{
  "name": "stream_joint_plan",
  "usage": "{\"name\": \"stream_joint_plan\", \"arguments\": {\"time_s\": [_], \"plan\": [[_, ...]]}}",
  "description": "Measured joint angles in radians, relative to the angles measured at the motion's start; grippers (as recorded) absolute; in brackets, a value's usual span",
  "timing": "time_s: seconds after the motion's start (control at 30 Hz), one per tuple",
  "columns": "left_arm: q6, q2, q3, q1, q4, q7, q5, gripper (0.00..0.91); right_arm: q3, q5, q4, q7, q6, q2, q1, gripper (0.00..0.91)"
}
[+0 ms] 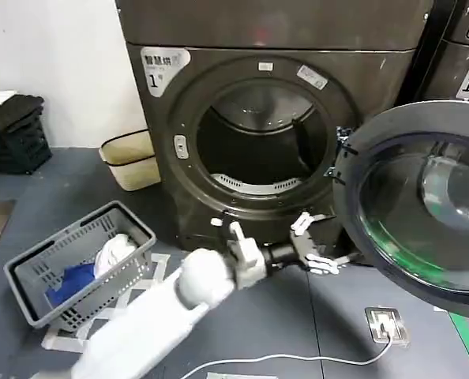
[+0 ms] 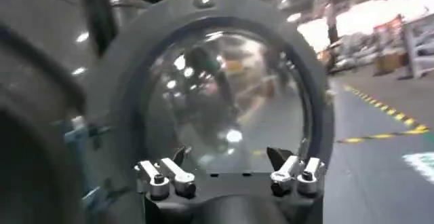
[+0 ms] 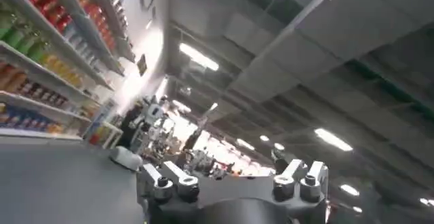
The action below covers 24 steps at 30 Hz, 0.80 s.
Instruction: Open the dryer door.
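The dryer (image 1: 151,150) stands with its round opening (image 1: 258,142) uncovered and a sticker numbered "1" (image 1: 162,67) at its upper left. The dryer door (image 1: 424,205) is swung wide to the right, its dark grey inner side and glass bowl facing me. My left gripper (image 1: 321,243) hangs open low in front of the machine, just left of the door's lower edge and not touching it. In the left wrist view the door (image 2: 224,96) is straight ahead of the open left gripper (image 2: 228,159). The right gripper (image 3: 230,168) points up at a ceiling, open and empty.
A grey laundry basket (image 1: 76,268) with white and blue clothes sits on the floor at the left. A beige bin (image 1: 132,158) leans by the dryer's left side. A second machine (image 1: 463,55) stands at the right. A floor socket with cable (image 1: 386,324) lies below the door.
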State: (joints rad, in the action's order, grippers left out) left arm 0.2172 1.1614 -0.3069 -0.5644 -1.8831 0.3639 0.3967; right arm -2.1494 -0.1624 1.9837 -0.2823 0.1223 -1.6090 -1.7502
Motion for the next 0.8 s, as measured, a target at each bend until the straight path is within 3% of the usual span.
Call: {"name": "stream_joint_plan", "arguments": {"time_s": [0.33, 0.5, 0.8], "plan": [[0.13, -0.229, 0.144, -0.105, -0.149, -0.156, 0.197, 0.907, 0.055, -0.021, -0.001, 0.033, -0.022, 0.0, 0.021, 0.907], [0.222, -0.337, 0.251, -0.177, -0.195, -0.28, 0.328, 0.907, 0.078, -0.026, 0.003, 0.052, -0.024, 0.0, 0.031, 0.907], [0.308, -0.53, 0.438, -0.353, -0.204, -0.539, 0.587, 0.907, 0.122, -0.028, -0.003, 0.083, -0.051, 0.0, 0.046, 0.907]]}}
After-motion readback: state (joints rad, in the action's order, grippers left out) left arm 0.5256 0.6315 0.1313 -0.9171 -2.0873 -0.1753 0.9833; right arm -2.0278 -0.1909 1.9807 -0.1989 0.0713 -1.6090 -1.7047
